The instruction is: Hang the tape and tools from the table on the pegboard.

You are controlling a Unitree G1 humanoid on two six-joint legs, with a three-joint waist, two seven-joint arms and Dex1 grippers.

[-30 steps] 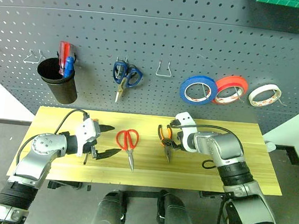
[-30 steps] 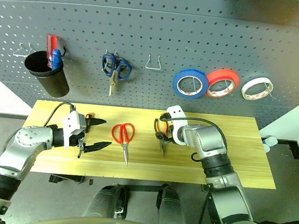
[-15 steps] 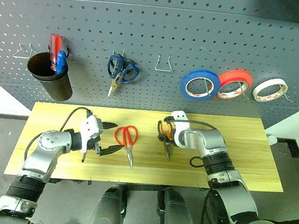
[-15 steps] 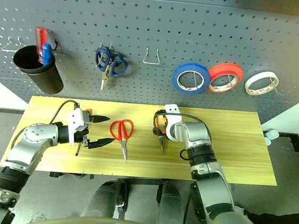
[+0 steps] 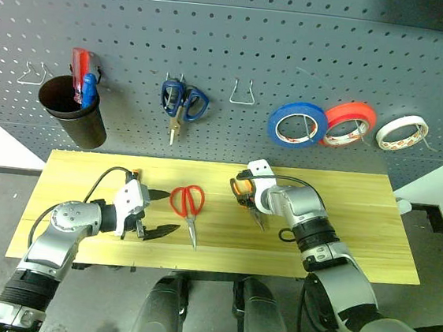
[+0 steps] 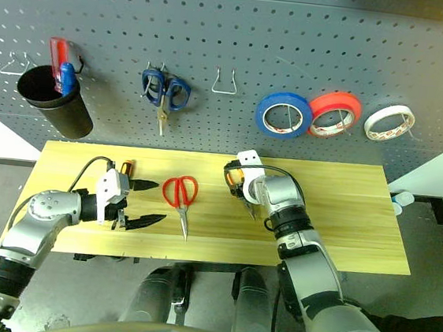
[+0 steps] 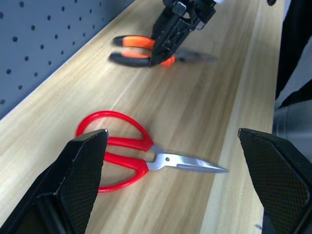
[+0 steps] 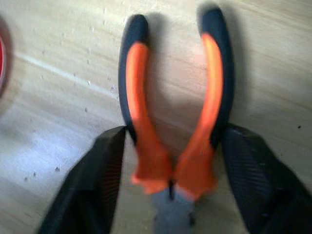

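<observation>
Two fingers of the right tool [image 8: 168,180] have narrowed from wide apart to bracket the pliers [image 8: 171,122] lying on the table [image 5: 358,228]; grasp seemingly imminent. Left tool [image 5: 153,210] hovers released beside red scissors [image 5: 189,207].

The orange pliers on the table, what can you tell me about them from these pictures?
The pliers are small, with two curved orange handles edged in black, probably rubbery grips, meeting at a grey metal head. They lie flat on the light wooden table, below the pegboard, handles spread apart. The right gripper is down over them, a black finger on each side of the handles near the head; whether it grips them is unclear.
</observation>
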